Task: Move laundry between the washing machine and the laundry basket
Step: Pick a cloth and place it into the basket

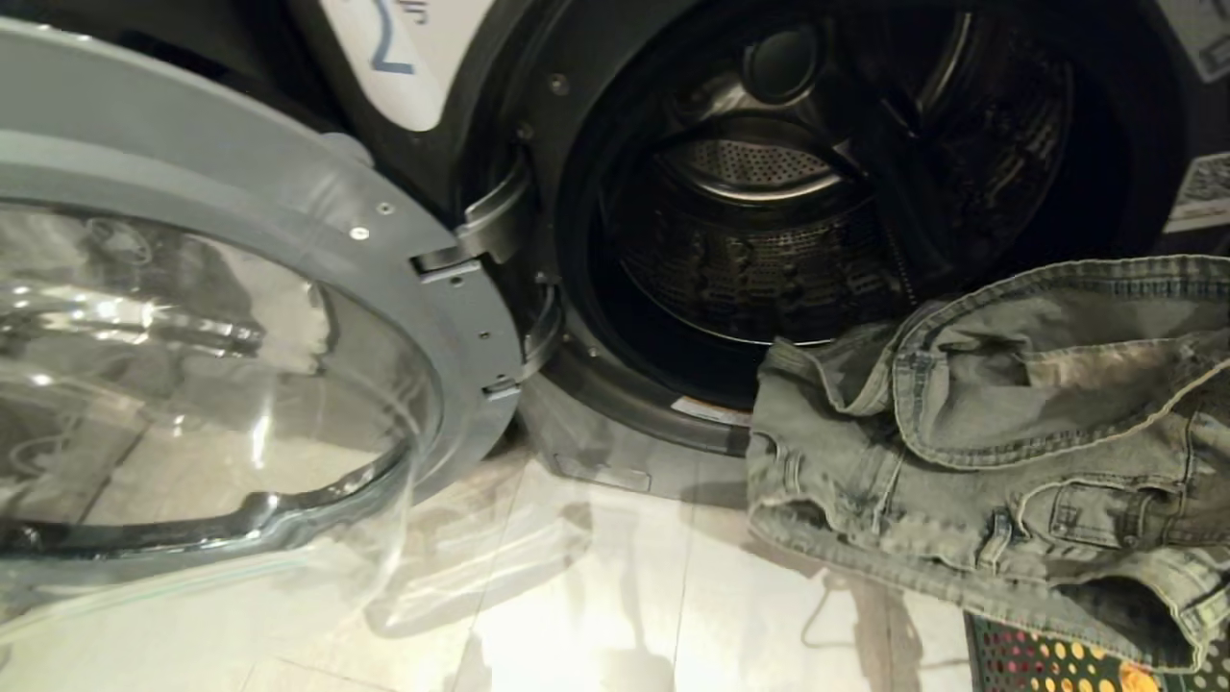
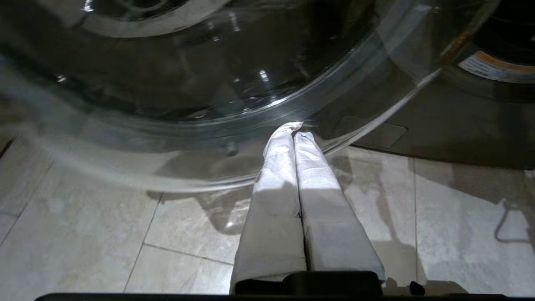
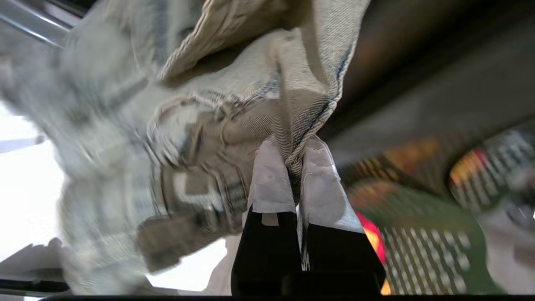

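The washing machine [image 1: 577, 106] stands with its round glass door [image 1: 221, 384] swung fully open on its hinge, the chrome-ringed pane hanging out over the tiled floor [image 1: 596, 596] on the robot's left, and the white label with a blue 2 [image 1: 394, 48] showing on the front panel just above the hinge side. Inside the dark opening the perforated steel drum [image 1: 759, 259] shows no laundry in the part that can be seen. A pair of washed-out grey-green jeans [image 1: 1009, 423] hangs in the air in front of the lower right of the opening, its waistband and pockets bunched, with its far edge overlapping the door seal in the head view. The right gripper [image 3: 297, 154] is clamped tight on a seamed edge of the denim, the fabric pinched between its white-taped fingers [image 3: 271, 179]. Below the jeans, at the floor's near right corner, sits the laundry basket [image 1: 1038, 663], green with round holes, only a sliver of it visible. The left gripper [image 2: 294, 131] hangs low over the tiles just beside the rim of the open door, its padded fingers pressed together and holding nothing.
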You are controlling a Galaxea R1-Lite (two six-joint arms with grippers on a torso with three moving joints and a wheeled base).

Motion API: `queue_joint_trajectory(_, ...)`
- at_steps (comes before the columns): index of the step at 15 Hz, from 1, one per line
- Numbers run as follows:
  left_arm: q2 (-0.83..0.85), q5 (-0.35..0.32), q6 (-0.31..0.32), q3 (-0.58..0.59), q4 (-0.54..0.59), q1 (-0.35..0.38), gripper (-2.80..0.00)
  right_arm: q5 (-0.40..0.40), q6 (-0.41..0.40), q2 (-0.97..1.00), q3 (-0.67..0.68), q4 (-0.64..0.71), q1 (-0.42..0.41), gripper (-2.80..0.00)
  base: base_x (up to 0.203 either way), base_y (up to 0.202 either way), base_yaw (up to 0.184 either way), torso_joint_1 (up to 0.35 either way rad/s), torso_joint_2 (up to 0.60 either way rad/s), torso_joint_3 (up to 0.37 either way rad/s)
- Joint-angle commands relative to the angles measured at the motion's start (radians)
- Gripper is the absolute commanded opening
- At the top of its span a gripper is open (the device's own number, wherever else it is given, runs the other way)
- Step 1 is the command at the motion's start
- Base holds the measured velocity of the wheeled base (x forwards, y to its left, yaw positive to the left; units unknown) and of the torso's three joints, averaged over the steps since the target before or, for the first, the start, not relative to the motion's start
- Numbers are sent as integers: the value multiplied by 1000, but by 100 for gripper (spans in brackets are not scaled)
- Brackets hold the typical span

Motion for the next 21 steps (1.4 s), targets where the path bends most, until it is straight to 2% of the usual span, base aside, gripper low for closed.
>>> queue_joint_trajectory(1,1,1,0,40,-1,0,-280,0,-1,1,-1,-2,0,-280,1,8,-171,2,4,1)
queue_joint_trajectory(12,1,1,0,40,-1,0,-280,-5,-1,11,-33,-10,-1,-280,-1,9,-167,3,3,2)
queue_joint_trajectory(16,1,1,0,40,-1,0,-280,-7,6,96,-194,-11,-2,-280,0,0,-26,1,2,-1)
queue_joint_trajectory(21,0,1,0,40,-1,0,-280,-12,70,300,-446,-11,-3,-280,0,0,0,0,0,0)
